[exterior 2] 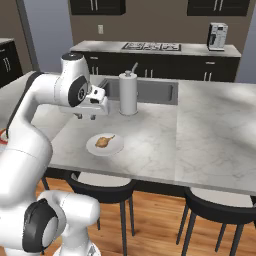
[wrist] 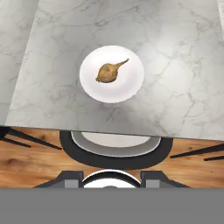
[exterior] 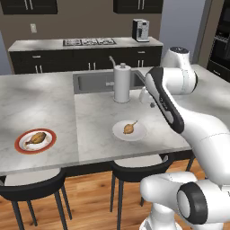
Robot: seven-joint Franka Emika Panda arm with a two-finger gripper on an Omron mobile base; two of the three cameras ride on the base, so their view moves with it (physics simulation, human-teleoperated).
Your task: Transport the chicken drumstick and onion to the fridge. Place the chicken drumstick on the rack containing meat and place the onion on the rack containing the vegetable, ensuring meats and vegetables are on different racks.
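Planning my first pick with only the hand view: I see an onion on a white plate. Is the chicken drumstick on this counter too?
Observer: Yes. The chicken drumstick lies on a red-rimmed plate, left of the onion in the left base view.
Operator: Anything standing near the white plate?
Observer: An upright paper towel roll stands behind the white plate, by the sink.
Operator: How high is the claw?
Observer: The claw hangs well above the counter, touching nothing.
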